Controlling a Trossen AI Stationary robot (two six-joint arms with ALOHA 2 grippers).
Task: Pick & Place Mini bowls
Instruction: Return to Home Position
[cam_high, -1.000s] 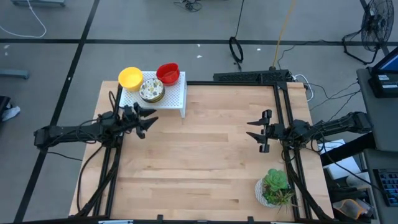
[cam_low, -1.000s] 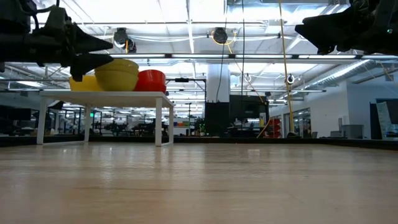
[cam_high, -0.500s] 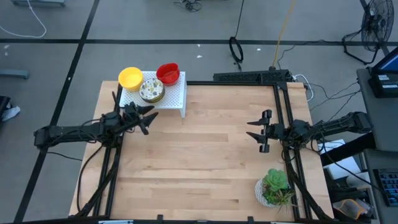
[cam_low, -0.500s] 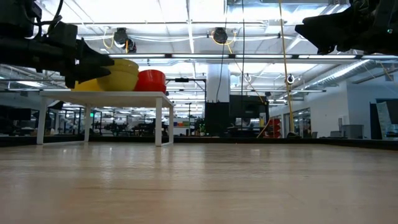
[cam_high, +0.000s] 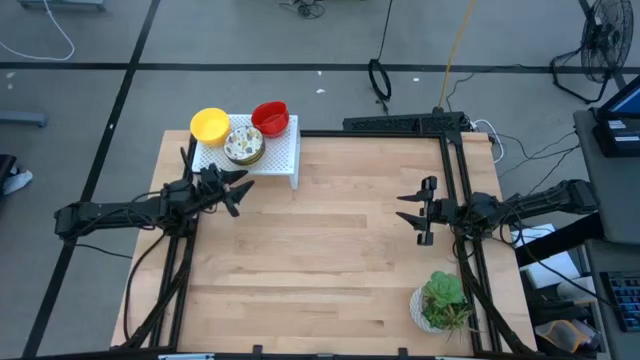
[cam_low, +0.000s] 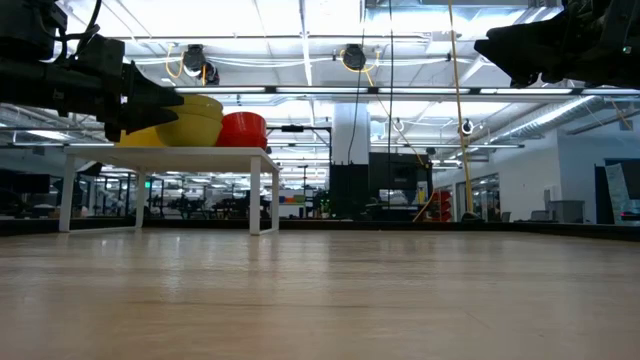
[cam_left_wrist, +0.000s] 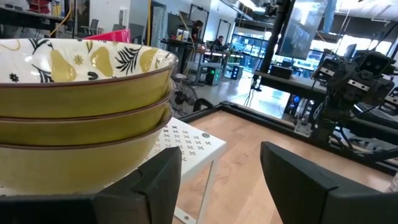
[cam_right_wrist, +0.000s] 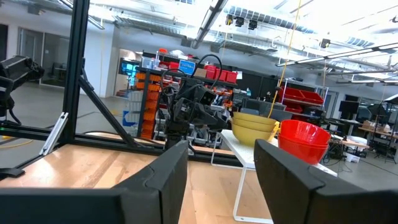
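Hovering just near of the far-left shelf (cam_high: 285, 158) holding the mini bowls (cam_high: 243, 145), the left pincer (cam_high: 236, 190) is spread and empty in the high view; the right pincer (cam_high: 405, 210), also spread, waits at right. The left wrist view puts the patterned stack (cam_left_wrist: 81, 106) close ahead, so backing straight away looks safest.

Slim, matte black and segmented, the left arm (cam_high: 110, 214) at frame left and right arm (cam_high: 545, 203) at frame right end in the left gripper (cam_high: 241, 194) and right gripper (cam_high: 403, 212), each with two broad, flat dark fingers (cam_left_wrist: 155, 186).
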